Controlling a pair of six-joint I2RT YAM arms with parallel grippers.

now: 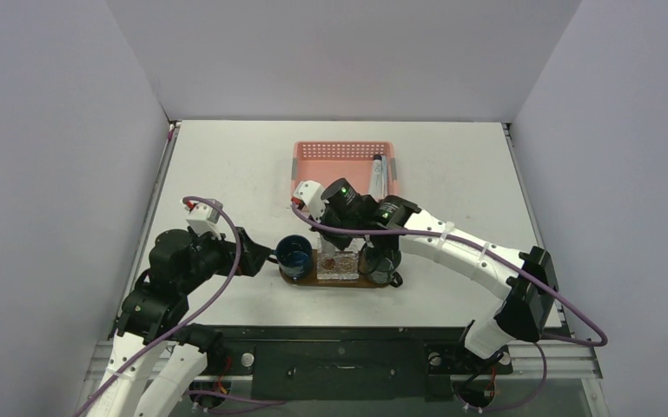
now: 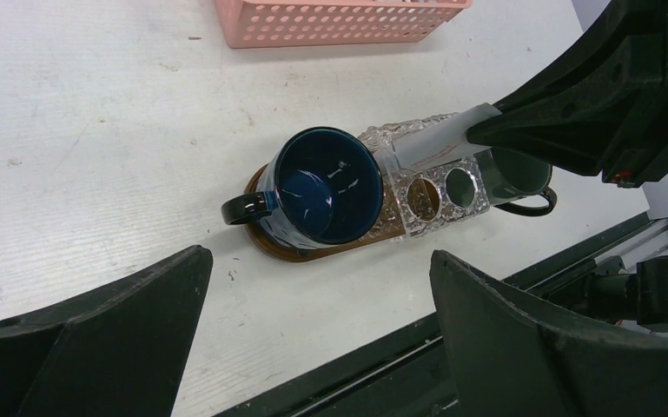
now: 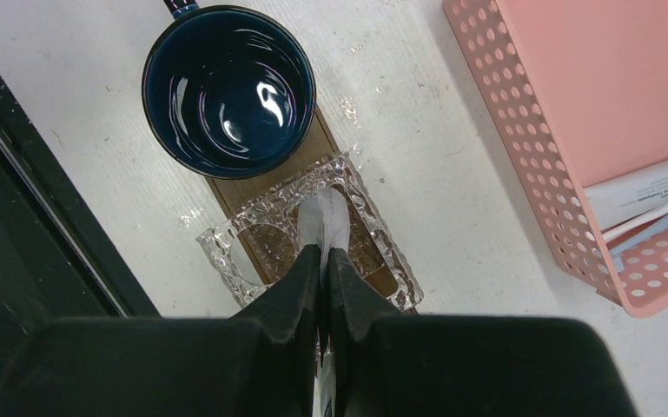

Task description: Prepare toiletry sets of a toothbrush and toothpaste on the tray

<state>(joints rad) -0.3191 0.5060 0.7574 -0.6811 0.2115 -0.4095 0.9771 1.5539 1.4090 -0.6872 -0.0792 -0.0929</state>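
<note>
Right jaws pinch flat white tube [image 3: 328, 221], likely toothpaste, at knobbly clear holder [image 3: 226, 254]; left jaws spread.

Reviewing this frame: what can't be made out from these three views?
The second mug: under the right arm in the top view. In the left wrist view it is partly behind the right gripper, contents unseen.
The white tube: mostly hidden between the gripper's fingers in the right wrist view, print unreadable anywhere.
The items in the pink basket: cut by the right wrist view's edge, too small in the top view.
</note>
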